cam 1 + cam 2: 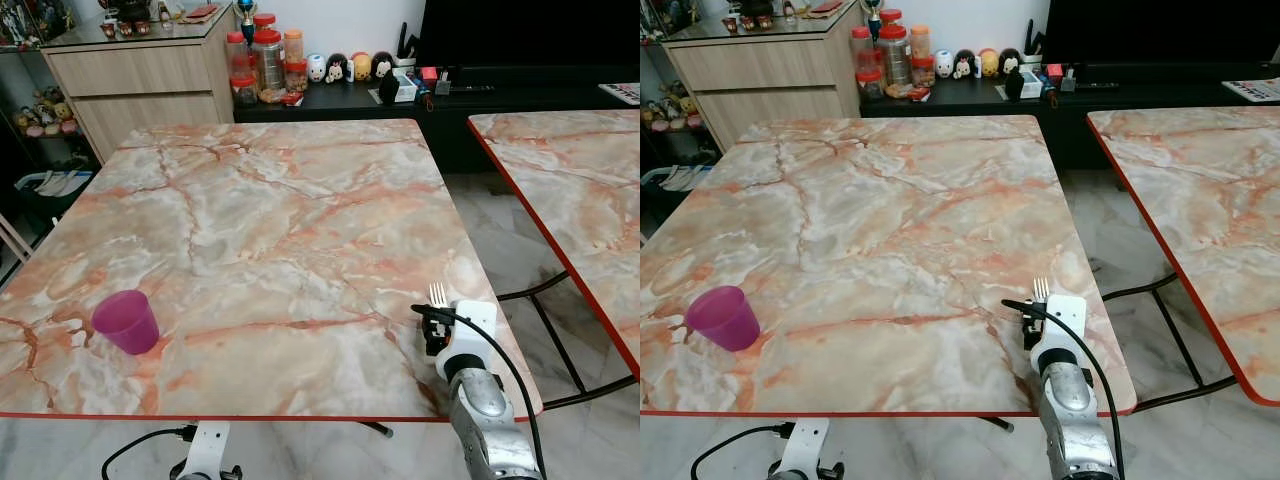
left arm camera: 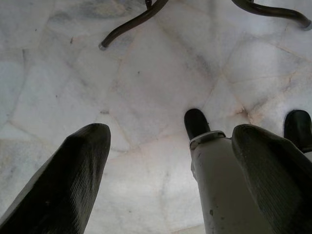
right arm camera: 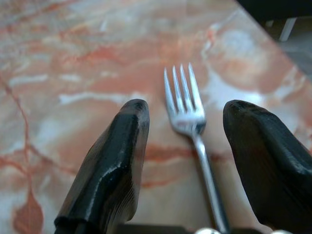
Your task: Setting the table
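Now | right pincer wide open | fork between fingers, ungripped, over table

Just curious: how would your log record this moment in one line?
right gripper: open around fork | fork: on table | pink cup: near edge | left gripper: idle

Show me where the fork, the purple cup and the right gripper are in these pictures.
fork (image 3: pixel 184 100): right wrist view, on the tines.
purple cup (image 1: pixel 127 321): left eye view, on its side wall.
right gripper (image 3: pixel 187 146): right wrist view, midway between the open fingertips, over the fork's neck.
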You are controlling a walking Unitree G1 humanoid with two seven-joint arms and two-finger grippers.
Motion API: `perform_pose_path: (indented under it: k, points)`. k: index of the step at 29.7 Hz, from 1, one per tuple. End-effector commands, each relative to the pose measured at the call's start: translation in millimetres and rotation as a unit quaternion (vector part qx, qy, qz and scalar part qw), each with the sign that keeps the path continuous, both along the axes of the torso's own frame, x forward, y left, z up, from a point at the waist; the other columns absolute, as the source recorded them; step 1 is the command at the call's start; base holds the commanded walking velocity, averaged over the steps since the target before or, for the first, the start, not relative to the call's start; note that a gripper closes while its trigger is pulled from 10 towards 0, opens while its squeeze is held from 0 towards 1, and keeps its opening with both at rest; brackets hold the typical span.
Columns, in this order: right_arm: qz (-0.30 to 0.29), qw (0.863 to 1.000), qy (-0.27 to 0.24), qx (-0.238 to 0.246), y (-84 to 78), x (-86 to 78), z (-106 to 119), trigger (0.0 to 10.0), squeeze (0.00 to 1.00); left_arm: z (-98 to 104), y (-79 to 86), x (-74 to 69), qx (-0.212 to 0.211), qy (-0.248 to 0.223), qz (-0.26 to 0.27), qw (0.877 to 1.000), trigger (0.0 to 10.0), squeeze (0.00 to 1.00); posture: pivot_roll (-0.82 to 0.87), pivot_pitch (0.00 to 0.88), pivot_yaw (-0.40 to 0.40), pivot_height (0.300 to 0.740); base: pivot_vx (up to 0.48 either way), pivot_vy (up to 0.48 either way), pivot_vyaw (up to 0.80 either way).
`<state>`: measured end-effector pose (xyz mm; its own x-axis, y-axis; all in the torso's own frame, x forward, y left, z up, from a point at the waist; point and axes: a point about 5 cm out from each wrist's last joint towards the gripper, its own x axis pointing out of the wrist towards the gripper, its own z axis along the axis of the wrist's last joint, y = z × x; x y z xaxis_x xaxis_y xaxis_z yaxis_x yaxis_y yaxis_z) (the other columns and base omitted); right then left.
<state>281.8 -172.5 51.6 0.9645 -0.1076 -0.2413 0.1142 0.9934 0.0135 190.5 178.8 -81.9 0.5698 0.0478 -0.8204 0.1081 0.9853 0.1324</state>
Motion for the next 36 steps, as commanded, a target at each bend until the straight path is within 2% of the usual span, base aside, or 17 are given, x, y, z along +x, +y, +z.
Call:
perform_pose_path:
  k: [1, 8, 13, 20, 24, 36]
  points:
    - [-0.010, 1.000, -0.005, 0.001, -1.3, -0.4, 4.4, 10.0, 0.00, -0.9, 0.9, -1.7, -0.001, 0.006, 0.001, 1.000, 10.0, 0.00, -0.08, 0.000, 0.027, 0.740, 0.000, 0.000, 0.00]
    - [-0.011, 1.000, 0.002, 0.001, 0.3, -6.2, 4.6, 10.0, 0.00, -0.8, 1.8, -1.6, 0.000, 0.007, 0.001, 1.000, 10.0, 0.00, -0.09, 0.000, 0.031, 0.740, 0.000, 0.000, 0.00]
    - [0.002, 0.999, 0.033, -0.005, -3.1, -14.7, -2.9, 10.0, 0.00, -0.6, 1.7, -1.1, -0.001, 0.006, 0.001, 1.000, 10.0, 0.00, -0.09, 0.000, 0.032, 0.740, 0.000, 0.000, 0.00]
    - [-0.007, 0.998, 0.046, -0.031, -25.9, -20.2, -1.8, 10.0, 0.00, -0.4, 1.5, -0.5, -0.002, 0.006, 0.000, 1.000, 10.0, 0.00, -0.10, 0.000, 0.037, 0.740, 0.000, 0.000, 0.00]
    - [-0.010, 0.998, 0.049, -0.035, -31.7, -19.7, -0.1, 10.0, 0.00, -0.8, 0.3, -1.2, -0.003, 0.007, -0.002, 1.000, 10.0, 0.00, -0.10, 0.000, 0.037, 0.740, 0.000, 0.000, 0.00]
    - [0.021, 0.998, 0.061, -0.024, -22.3, -16.5, -4.1, 10.0, 0.00, -0.7, 0.9, -1.1, -0.001, 0.008, 0.000, 1.000, 10.0, 0.00, -0.09, 0.000, 0.036, 0.740, 0.000, 0.000, 0.00]
